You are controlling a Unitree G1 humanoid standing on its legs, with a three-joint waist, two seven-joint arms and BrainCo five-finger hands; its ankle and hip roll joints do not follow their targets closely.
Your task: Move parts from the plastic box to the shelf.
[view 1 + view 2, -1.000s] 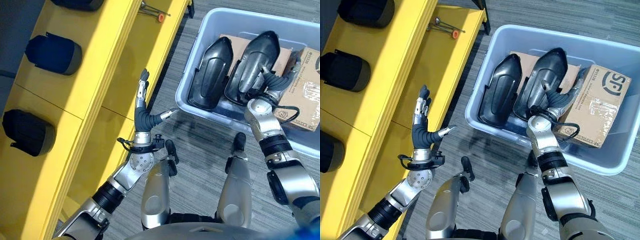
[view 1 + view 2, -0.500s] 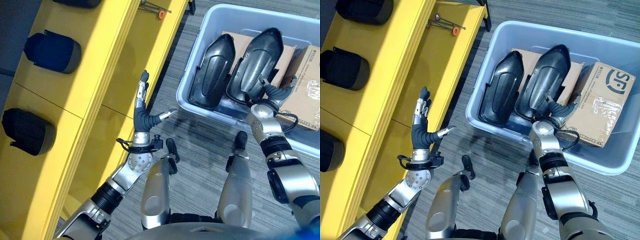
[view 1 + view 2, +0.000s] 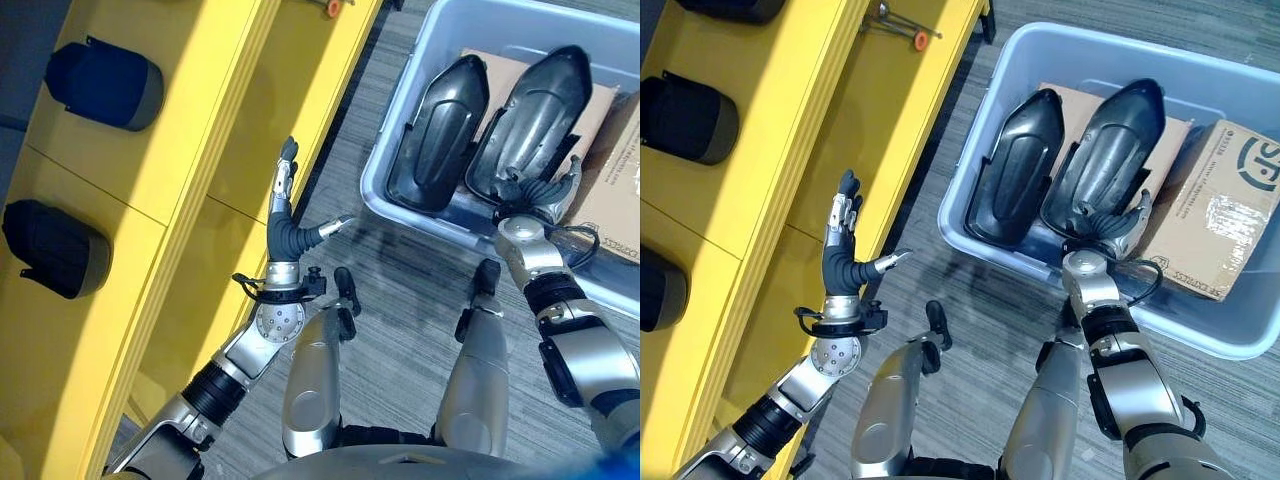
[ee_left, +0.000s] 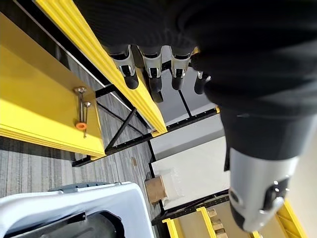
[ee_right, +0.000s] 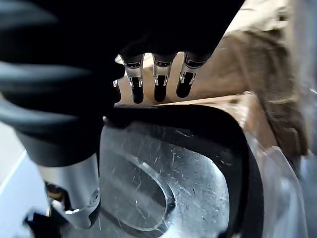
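Two black moulded parts lie side by side in the pale blue plastic box (image 3: 970, 205): a left part (image 3: 1015, 170) and a right part (image 3: 1110, 160). My right hand (image 3: 1108, 222) sits at the near end of the right part. Its fingers (image 5: 156, 82) reach straight over the part's black rim (image 5: 198, 121) and its thumb (image 5: 74, 196) is on the hollow side. My left hand (image 3: 285, 225) is open, fingers pointing up, beside the edge of the yellow shelf (image 3: 200, 110) and holds nothing. Three more dark parts (image 3: 105, 80) (image 3: 50, 245) rest on the shelf.
A taped cardboard box (image 3: 1220, 205) fills the right end of the plastic box, and flat cardboard (image 3: 1080, 100) lies under the parts. Thin metal tools with an orange tip (image 3: 902, 28) lie at the shelf's far end. Grey carpet (image 3: 950, 285) runs between shelf and box.
The camera has shifted a little. My right hand has moved down at the right part's near end. The left hand has held still.
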